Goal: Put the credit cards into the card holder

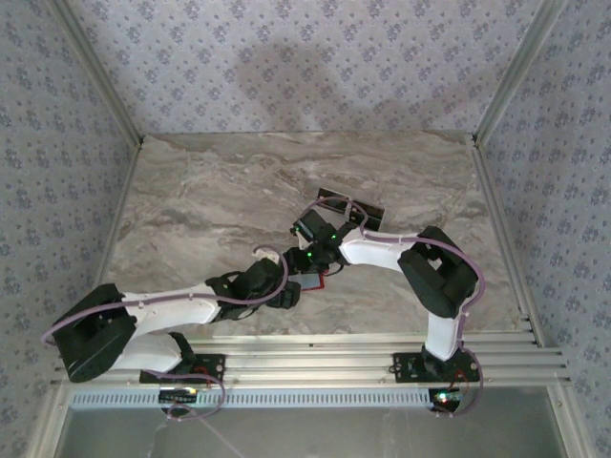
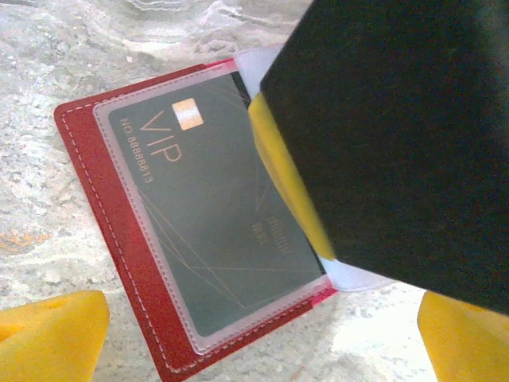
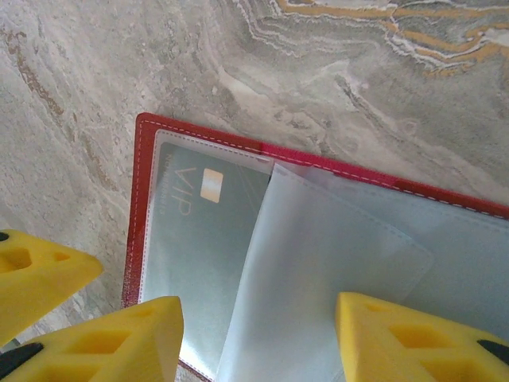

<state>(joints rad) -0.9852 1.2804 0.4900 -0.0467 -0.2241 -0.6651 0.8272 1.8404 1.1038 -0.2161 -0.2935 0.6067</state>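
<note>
Toward the near edge of the table (image 1: 210, 200), mid-width — holder (image 2: 86, 159) open, one card in, more waiting.
Left gripper (image 2: 258, 336) hangs over the holder, jaws fully apart and empty; right gripper (image 3: 258, 341) stands half open astride a clear leaf (image 3: 318, 263) by the spine, with no grip on it that I can make out. A VIP card (image 2: 207, 215) sits in the left pocket. Loose cards (image 1: 334, 200) lie beyond the holder toward the far edge, slightly right — nearer the right arm, long sides roughly along that edge.

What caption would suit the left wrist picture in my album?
Open red card holder with a dark VIP card tucked inside its clear sleeve.
</note>
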